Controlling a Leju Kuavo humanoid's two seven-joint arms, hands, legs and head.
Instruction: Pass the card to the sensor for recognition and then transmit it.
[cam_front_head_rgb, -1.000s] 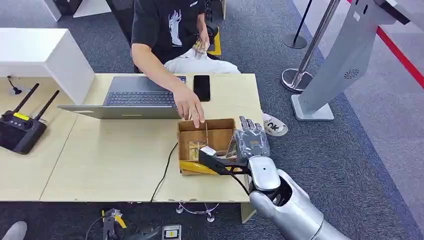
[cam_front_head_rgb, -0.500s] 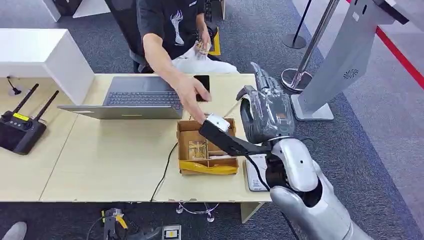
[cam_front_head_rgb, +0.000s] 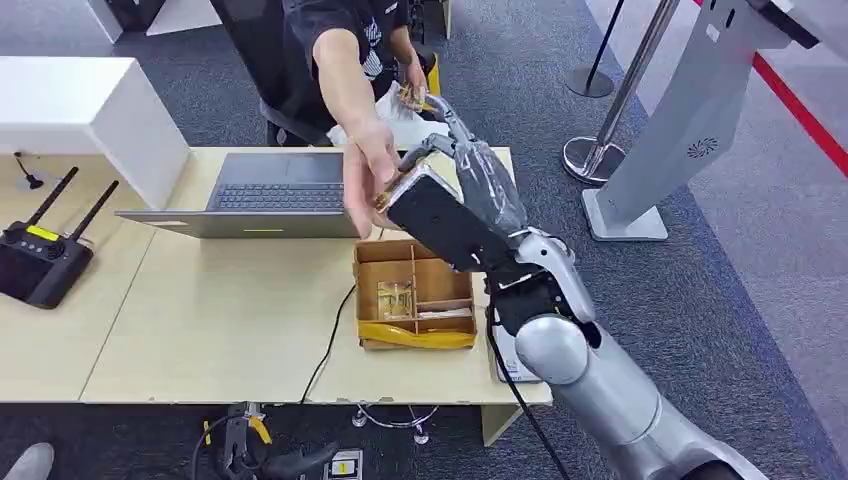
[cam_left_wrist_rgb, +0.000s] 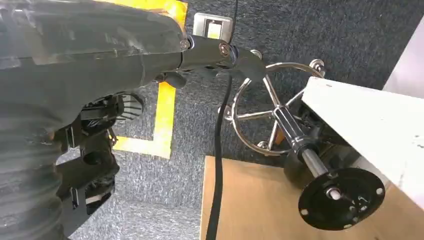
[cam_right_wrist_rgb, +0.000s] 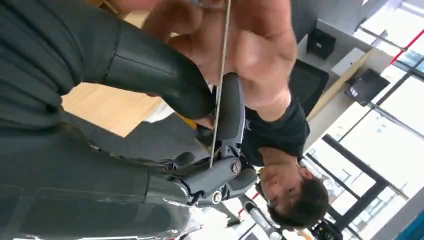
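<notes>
My left hand (cam_left_wrist_rgb: 60, 100) hangs beside the table, its fingers too hidden for me to tell how they sit. Up over the cardboard box (cam_front_head_rgb: 413, 292), my right hand (cam_front_head_rgb: 470, 180) is raised, thumb and a finger pinching the card (cam_right_wrist_rgb: 220, 85), seen edge-on. The person's hand (cam_front_head_rgb: 368, 180) meets it from the far side, touching the card, so I judge the handover is near

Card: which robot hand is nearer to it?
Right. The right hand pinches the card between thumb and finger, beside a person's hand. The left hand hangs low over the floor.
</notes>
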